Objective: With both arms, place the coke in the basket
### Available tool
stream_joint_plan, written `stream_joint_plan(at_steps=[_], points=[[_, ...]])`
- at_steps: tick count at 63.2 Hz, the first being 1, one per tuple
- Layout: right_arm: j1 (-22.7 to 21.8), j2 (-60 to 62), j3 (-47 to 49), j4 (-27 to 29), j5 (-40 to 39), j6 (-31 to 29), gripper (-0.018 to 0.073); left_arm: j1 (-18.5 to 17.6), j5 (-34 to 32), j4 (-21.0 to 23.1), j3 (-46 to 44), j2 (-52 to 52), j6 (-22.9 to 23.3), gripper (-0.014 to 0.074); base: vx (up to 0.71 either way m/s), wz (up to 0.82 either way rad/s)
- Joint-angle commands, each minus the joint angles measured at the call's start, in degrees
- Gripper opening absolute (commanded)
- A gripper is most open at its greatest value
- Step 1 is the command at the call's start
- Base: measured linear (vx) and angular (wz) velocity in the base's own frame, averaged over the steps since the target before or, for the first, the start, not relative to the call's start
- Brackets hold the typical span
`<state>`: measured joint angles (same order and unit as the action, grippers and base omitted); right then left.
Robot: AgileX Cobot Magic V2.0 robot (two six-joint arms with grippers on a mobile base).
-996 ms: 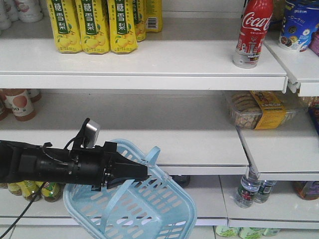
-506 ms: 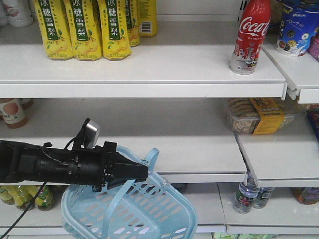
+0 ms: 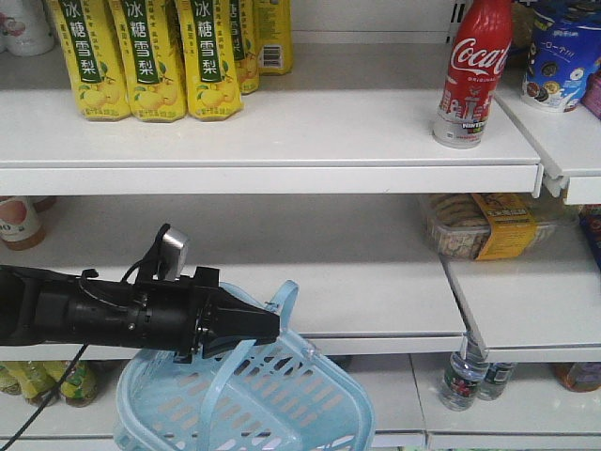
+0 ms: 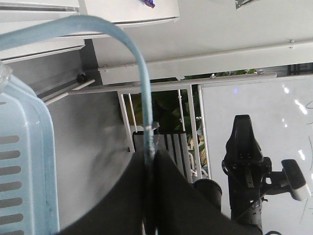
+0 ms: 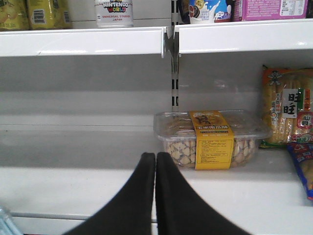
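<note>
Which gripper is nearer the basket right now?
Left. The left gripper is shut on the handle of the basket; the right gripper, shut and empty, faces the biscuit box on a shelf, clear of the basket.

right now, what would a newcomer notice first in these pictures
The black left gripper pinching a handle of the pale blue basket at lower left stands out first. Next comes the red Coca-Cola bottle, upright and alone at the right of the top shelf, with yellow drink bottles at its left end.
</note>
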<state>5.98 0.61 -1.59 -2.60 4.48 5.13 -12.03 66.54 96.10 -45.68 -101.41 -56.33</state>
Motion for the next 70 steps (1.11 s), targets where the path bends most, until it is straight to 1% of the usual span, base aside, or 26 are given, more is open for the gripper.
stream_joint_plan(at_steps=[1, 70], points=[[-0.15, 1.02, -0.65, -0.21, -4.48, -0.29, -0.0010, -0.05, 4.11, 5.85, -1.05, 2.91, -1.04, -0.0006, 0.02, 0.00], [-0.15, 1.02, -0.65, -0.21, -4.48, -0.29, -0.0010, -0.05, 4.11, 5.85, -1.05, 2.91, -1.04, -0.0006, 0.03, 0.00]])
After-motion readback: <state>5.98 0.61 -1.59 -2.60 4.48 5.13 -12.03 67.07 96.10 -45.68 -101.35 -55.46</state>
